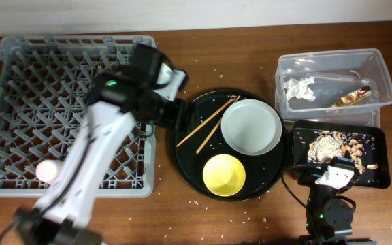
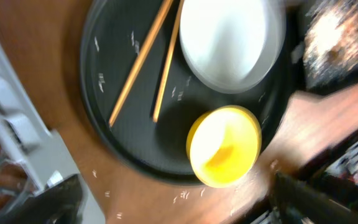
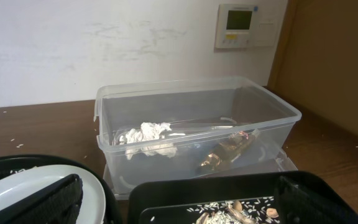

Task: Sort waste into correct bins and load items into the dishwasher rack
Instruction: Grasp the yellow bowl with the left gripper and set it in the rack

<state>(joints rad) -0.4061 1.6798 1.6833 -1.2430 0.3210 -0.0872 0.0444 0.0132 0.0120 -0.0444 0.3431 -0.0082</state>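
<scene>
Pincer left (image 2: 178, 202): wide, empty (view blurred), probably over round tray (image 2: 120, 146) edge | pincer right (image 3: 179, 202): wide, empty

Grey lattice plastic crate (image 1: 26, 88), small pink cup (image 1: 47, 170), round yellow bowl (image 1: 224, 174), pale grey dish (image 1: 251, 126), large round black tray (image 1: 186, 169).

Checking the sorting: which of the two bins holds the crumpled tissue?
The clear plastic tub, tissue lying beside the foil wrapper; the shallow black tray holds food scraps.
</scene>
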